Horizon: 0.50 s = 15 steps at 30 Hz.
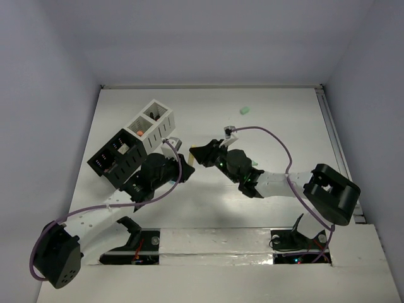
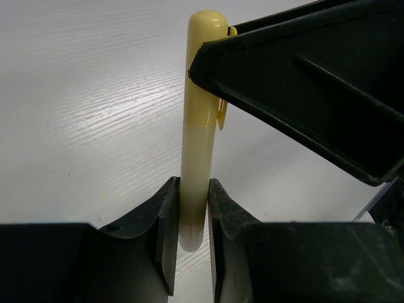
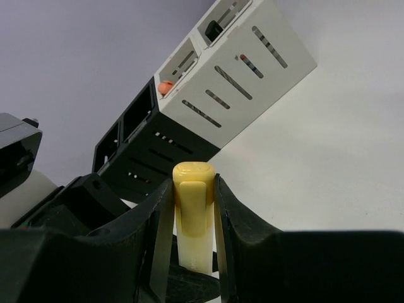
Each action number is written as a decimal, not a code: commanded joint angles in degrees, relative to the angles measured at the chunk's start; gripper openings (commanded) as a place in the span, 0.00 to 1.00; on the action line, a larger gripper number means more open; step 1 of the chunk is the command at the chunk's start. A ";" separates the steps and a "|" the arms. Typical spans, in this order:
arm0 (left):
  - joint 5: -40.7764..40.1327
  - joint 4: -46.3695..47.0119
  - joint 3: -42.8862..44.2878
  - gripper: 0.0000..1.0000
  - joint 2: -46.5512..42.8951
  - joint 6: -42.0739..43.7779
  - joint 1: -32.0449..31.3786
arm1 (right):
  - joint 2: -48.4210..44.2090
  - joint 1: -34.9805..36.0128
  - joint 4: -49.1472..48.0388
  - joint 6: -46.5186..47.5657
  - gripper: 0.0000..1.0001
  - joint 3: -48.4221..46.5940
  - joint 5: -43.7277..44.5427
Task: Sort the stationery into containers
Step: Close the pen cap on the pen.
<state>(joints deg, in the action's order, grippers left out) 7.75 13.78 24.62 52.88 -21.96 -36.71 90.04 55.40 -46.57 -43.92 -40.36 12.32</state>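
Note:
A pale yellow marker (image 2: 199, 126) with a darker yellow clipped cap (image 3: 194, 208) hangs between both grippers above the table. My left gripper (image 2: 193, 189) is shut on its barrel end. My right gripper (image 3: 194, 186) is shut on the cap end, and one of its fingers (image 2: 303, 82) shows in the left wrist view. From above, the two grippers (image 1: 183, 161) (image 1: 198, 154) meet tip to tip just right of the containers. The white container (image 1: 154, 123) and the black container (image 1: 117, 158) stand side by side. An orange piece (image 1: 137, 132) lies in the white one.
A small green piece (image 1: 244, 110) lies alone on the table at the far middle. In the right wrist view the white container (image 3: 246, 76) and the black container (image 3: 151, 151) rise just behind the marker. A rail (image 1: 338, 151) runs along the table's right edge.

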 commanded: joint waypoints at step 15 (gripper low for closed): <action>-8.98 19.09 -3.26 0.00 -14.20 -4.41 2.78 | 4.26 3.84 17.65 1.56 0.00 -9.91 -9.16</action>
<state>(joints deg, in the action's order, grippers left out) 4.54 16.78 20.16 43.07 -24.77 -35.51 91.55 55.72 -40.16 -42.68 -49.12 10.59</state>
